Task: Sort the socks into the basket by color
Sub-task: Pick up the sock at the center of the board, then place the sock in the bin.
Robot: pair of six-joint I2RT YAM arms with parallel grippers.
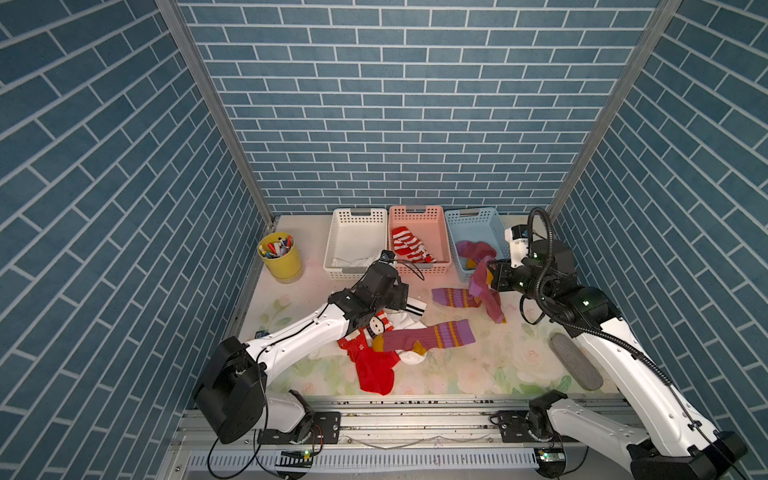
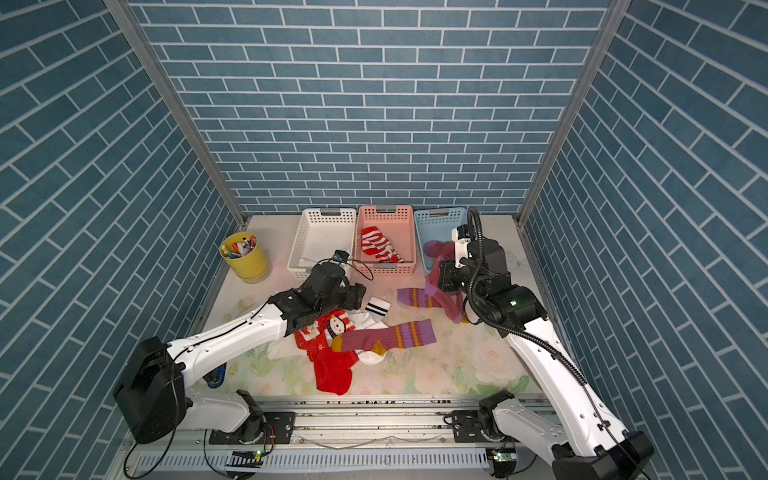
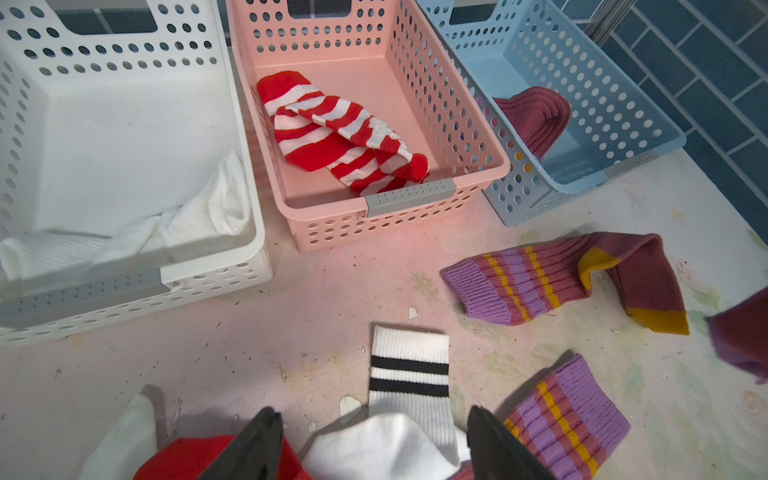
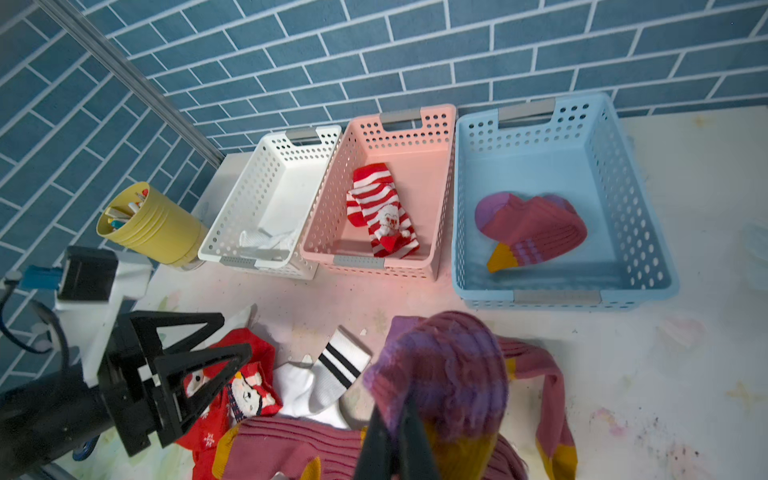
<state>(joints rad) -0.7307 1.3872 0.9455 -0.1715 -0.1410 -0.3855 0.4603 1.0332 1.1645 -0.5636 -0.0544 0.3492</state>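
My left gripper is open well above a white sock with black bands. Under that arm lies a red snowman sock, with a mauve-purple sock across the pile. My right gripper is shut on another mauve-purple sock, which hangs in front of the blue basket. A third mauve-purple sock lies flat beside it. The pink basket holds a red-white striped sock. The white basket holds a white sock, and the blue one a mauve sock.
A yellow cup of pens stands left of the baskets by the wall. A flat grey oval pad lies at the right, partly under my right arm. Blue brick walls close in three sides, and a metal rail runs along the front.
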